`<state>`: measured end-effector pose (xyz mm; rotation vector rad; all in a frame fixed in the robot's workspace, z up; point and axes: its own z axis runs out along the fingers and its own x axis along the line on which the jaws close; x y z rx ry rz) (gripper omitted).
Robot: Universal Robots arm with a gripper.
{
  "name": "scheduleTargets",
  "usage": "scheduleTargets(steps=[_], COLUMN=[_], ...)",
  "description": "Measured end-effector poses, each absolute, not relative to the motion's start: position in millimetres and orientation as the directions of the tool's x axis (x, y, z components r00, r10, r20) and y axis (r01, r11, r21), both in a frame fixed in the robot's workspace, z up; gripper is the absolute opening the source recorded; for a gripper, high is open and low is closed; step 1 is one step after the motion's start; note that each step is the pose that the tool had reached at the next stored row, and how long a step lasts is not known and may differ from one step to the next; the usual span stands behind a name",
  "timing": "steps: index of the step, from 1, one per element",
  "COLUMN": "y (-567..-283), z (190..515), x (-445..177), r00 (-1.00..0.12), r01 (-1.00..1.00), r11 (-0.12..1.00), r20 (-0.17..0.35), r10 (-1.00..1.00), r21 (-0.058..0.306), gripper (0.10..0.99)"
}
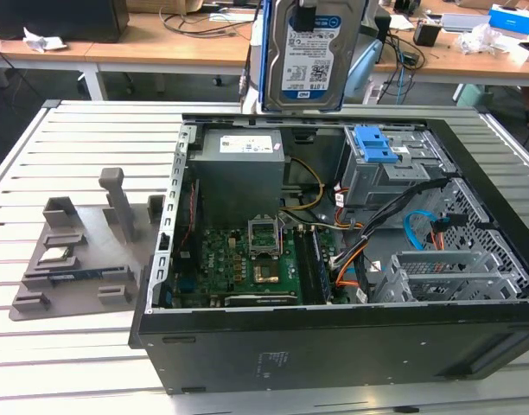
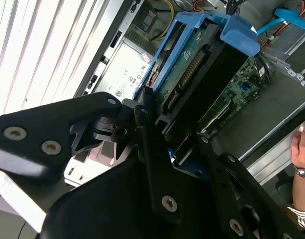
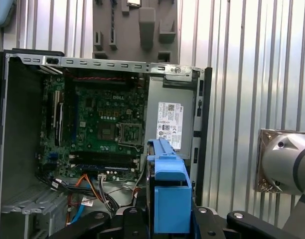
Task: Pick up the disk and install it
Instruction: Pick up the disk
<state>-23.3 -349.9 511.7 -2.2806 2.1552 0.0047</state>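
Above the open case (image 1: 334, 354), the disk (image 1: 309, 52) hangs upright; the gripper (image 2: 175, 137) pinches it.

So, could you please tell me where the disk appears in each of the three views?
Exterior view: the disk held high, label facing us, above the case.
Second wrist view: the disk edge-on, its circuit side showing.
First wrist view: the disk edge-on, its blue frame nearest.
Shared landmark: the power supply.

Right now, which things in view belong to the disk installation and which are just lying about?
In the job: disk, held by the gripper; open computer case; drive cage.
Lying about: grey fixture tray; processor chip.
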Motion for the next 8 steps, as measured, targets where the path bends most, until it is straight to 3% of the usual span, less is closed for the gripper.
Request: scheduleTargets(steps=[8], y=[-362.6], z=[511.1], x=[-23.3], r00=[0.056], r01=[-0.998], r11=[-0.056], r20=[-0.005], r10=[-0.998], r21=[-0.001], gripper=[0.365])
